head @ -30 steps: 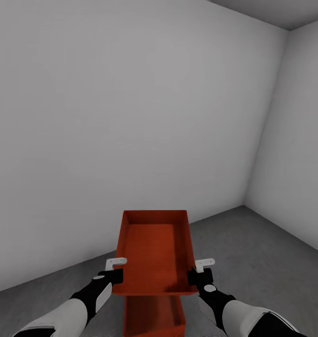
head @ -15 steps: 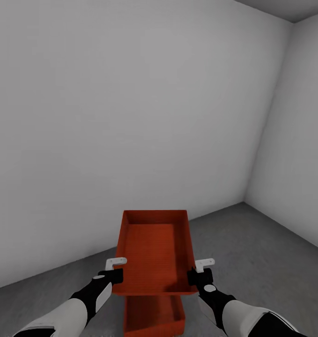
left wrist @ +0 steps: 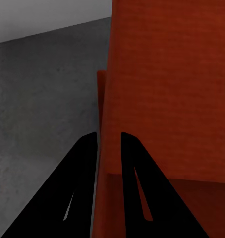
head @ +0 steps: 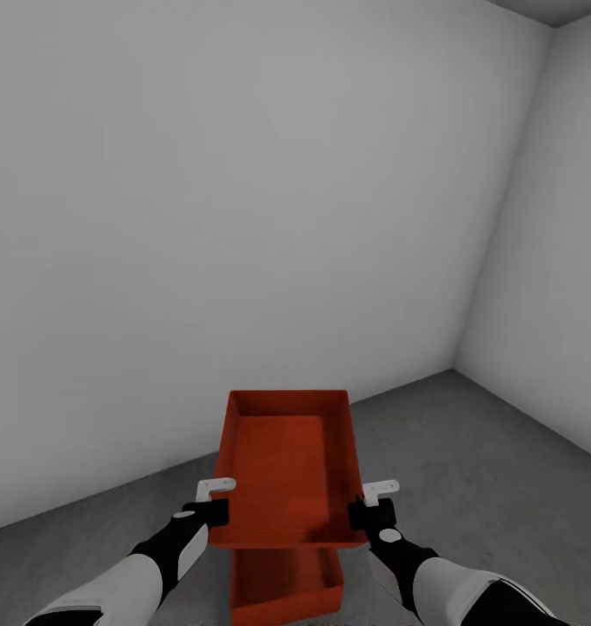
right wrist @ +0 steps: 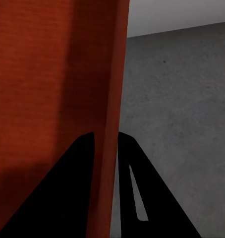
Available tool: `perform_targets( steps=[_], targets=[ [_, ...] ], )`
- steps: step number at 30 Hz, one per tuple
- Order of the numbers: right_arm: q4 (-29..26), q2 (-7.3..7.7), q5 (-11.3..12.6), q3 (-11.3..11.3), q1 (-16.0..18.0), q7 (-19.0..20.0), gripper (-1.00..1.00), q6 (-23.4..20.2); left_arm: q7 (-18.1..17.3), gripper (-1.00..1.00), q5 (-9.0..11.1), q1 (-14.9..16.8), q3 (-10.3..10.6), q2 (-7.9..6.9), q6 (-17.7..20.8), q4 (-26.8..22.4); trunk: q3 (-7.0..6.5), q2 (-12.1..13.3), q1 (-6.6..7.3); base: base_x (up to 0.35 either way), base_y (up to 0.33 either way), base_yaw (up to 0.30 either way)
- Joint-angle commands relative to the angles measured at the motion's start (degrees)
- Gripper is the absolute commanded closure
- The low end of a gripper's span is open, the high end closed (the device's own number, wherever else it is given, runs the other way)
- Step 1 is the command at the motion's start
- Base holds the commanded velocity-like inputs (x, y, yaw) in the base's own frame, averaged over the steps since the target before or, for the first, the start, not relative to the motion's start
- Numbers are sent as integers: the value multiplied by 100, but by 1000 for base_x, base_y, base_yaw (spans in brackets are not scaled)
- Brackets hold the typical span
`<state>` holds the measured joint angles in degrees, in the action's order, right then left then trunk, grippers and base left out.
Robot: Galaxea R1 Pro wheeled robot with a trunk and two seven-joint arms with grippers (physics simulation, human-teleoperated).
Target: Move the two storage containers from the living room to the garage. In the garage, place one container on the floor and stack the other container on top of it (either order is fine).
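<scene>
From the head: both hands hold a thin-walled orange-red rectangular bin [head: 287, 469] above its twin [head: 285, 584] on the grey concrete floor [head: 487, 469]. Left wrist: left hand [left wrist: 109, 139] pinches a side wall. Right wrist: right hand [right wrist: 106, 138] pinches the opposite wall. Uneven release could tip the stack.

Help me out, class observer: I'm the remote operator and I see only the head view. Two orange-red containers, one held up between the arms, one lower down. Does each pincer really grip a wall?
Observer: Yes for the left pincer. In its wrist view, the fingers straddle the thin side wall of the held container, one finger on each face.
Operator: And the other side?
Observer: The same. The right pincer has the opposite wall between its fingers.
Operator: What lies under the left side?
Observer: The left wrist view shows an edge of the lower container just past the held one, on the grey concrete floor.
</scene>
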<state>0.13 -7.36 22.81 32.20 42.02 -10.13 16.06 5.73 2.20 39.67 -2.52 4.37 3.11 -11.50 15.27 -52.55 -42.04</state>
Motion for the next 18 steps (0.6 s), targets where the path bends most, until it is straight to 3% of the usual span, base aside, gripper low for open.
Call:
perform_targets(
  steps=[1,18],
  targets=[
    [-5,-2,-55,-179,-1,33,100,-15,104,100,176,5,-363,2,-423,-65,17,-6,0,0,0,0],
    [-5,1,-55,-180,-1,37,100,-15,104,100,176,5,-364,2,-425,-63,172,-6,0,0,0,0]
  ],
)
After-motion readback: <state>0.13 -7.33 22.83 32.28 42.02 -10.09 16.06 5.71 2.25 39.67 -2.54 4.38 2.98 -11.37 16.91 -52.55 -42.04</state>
